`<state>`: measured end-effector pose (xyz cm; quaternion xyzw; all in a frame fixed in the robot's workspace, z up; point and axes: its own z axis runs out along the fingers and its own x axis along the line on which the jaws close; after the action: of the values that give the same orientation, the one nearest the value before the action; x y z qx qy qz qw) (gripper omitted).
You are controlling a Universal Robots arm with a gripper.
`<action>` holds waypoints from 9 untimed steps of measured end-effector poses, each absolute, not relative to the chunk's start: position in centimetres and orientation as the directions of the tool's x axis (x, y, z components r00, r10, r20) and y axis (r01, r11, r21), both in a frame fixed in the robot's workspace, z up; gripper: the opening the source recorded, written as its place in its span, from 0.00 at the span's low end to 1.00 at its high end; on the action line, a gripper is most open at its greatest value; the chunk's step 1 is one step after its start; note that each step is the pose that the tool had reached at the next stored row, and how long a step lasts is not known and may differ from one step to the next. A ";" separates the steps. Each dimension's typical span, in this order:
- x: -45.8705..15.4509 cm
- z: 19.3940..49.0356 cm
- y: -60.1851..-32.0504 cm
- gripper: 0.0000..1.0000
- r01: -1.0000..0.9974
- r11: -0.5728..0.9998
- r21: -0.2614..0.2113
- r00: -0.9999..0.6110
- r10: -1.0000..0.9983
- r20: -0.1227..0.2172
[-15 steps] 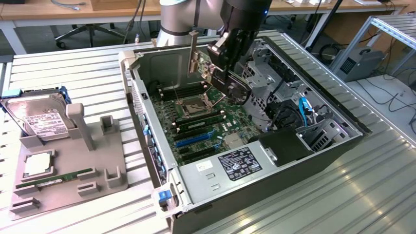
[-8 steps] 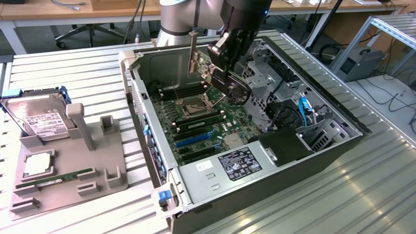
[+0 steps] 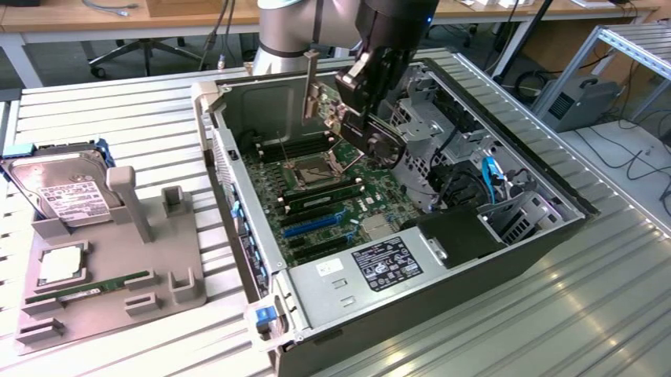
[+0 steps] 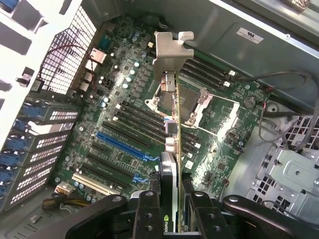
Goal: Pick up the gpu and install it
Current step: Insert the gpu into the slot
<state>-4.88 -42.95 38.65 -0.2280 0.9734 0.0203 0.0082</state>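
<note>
My gripper [image 3: 364, 98] is shut on the gpu [image 3: 351, 126] and holds it in the air over the open computer case [image 3: 524, 236]. The card hangs on edge, its silver end bracket [image 3: 311, 85] towards the exterior view's left and its dark cooler [image 3: 384, 148] lower down. In the wrist view the gpu [image 4: 172, 129] shows edge-on between the black fingers [image 4: 149, 216], with the bracket [image 4: 170, 52] at its far end. It hovers above the motherboard [image 4: 124, 114], over the CPU socket [image 4: 197, 107], apart from the blue slots [image 4: 122, 142].
A grey fixture plate [image 3: 147, 259] on the exterior view's left carries a hard drive [image 3: 63, 192], a memory stick [image 3: 89, 290] and a silver chip [image 3: 61, 263]. Inside the case are a power supply [image 3: 378, 263], drive cages [image 3: 441, 133] and loose cables [image 4: 284, 104].
</note>
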 end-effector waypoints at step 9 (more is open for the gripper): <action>-4.9 38.6 -42.9 0.27 -0.455 0.890 0.036 -0.890 -0.454 -0.025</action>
<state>-4.88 -42.95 38.63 -0.2339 0.9720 0.0204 0.0081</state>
